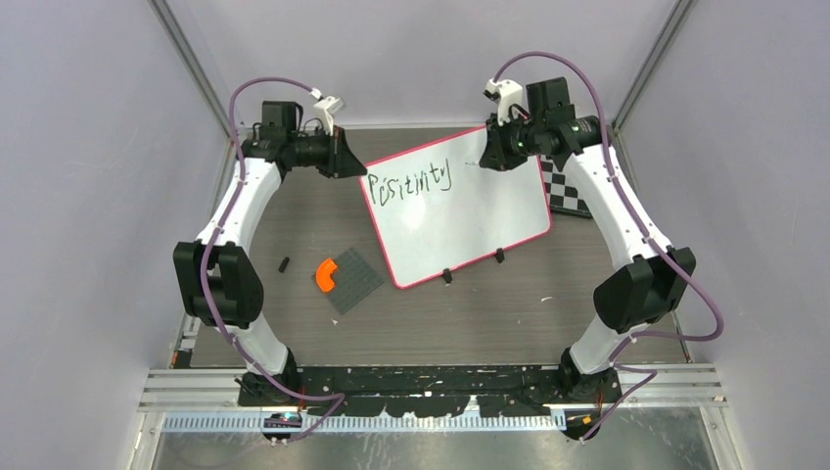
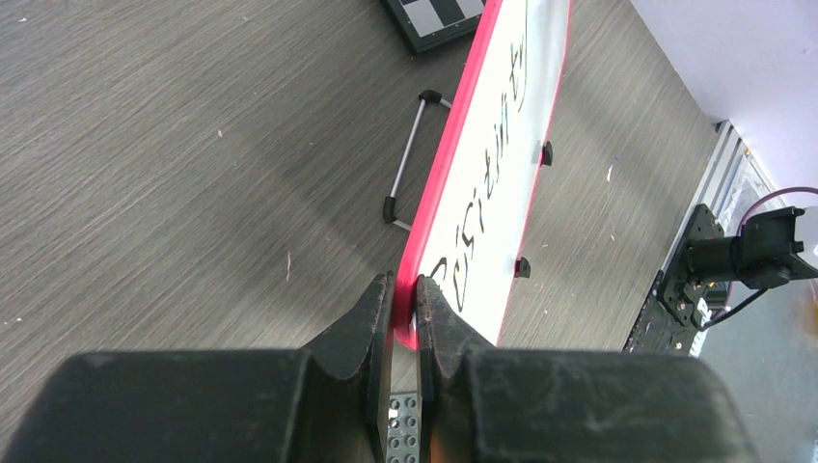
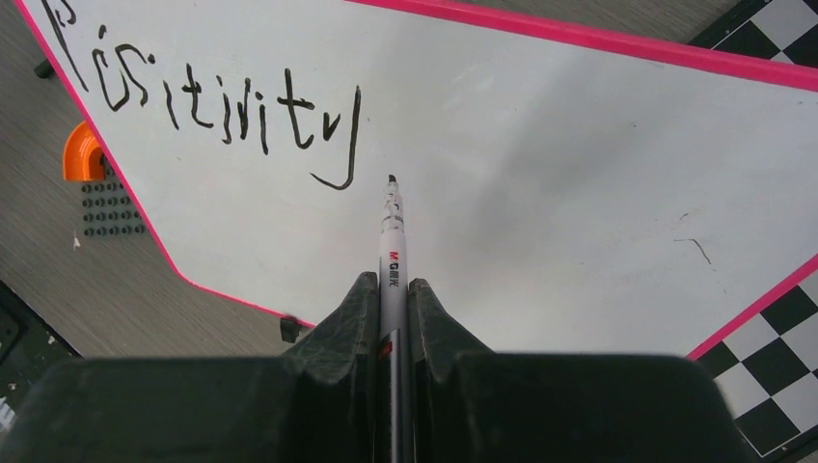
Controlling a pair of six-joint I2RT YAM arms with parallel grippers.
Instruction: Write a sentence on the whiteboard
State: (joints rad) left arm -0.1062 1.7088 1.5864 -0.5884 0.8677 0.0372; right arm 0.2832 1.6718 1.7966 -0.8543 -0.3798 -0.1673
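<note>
Between pinching left jaws: whiteboard (image 2: 526, 145) corner; right jaws grip marker (image 3: 393, 251) beside sentence (image 3: 212, 106).

Both arms rise from the near edge, elbows out wide, forearms angling in toward the far edge. The left gripper (image 1: 345, 157) sits by the far edge, left of the middle, wrist rolled sideways, fingers (image 2: 371, 313) pinched tight on the board (image 2: 497, 164) rim. The right gripper (image 1: 492, 157) is right of the middle, tilted down, clamping a pen (image 3: 393, 231) that juts straight out.

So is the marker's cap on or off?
Off. The marker shows a bare dark tip just past the writing on the whiteboard.
</note>
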